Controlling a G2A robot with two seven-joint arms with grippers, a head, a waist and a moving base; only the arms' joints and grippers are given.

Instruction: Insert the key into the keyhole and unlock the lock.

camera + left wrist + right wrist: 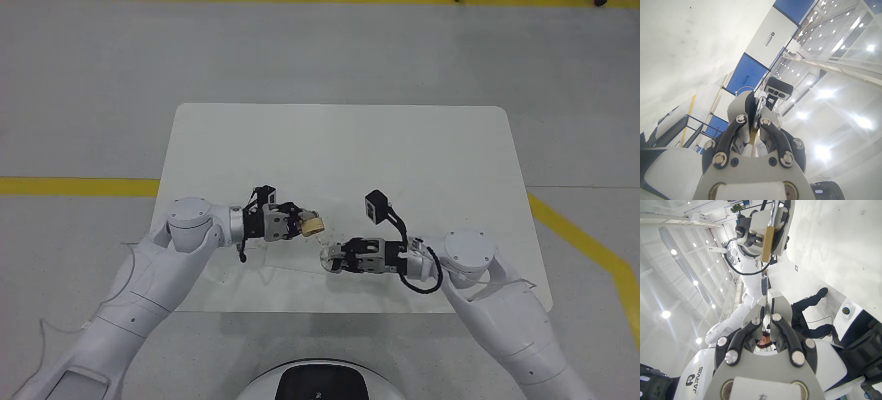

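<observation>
I note left claw (pixel 297 222) clamped on the brass lock (pixel 314 227) over the bench (pixel 400 150); right claw (pixel 335 257) pinching the key (pixel 766 303), near, at the lock's 5 o'clock.

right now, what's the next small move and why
Probably ease the right gripper toward the free end of the lock. It pinches the key, the left gripper holds the lock by its shackle end, and a gap separates key and lock.
</observation>
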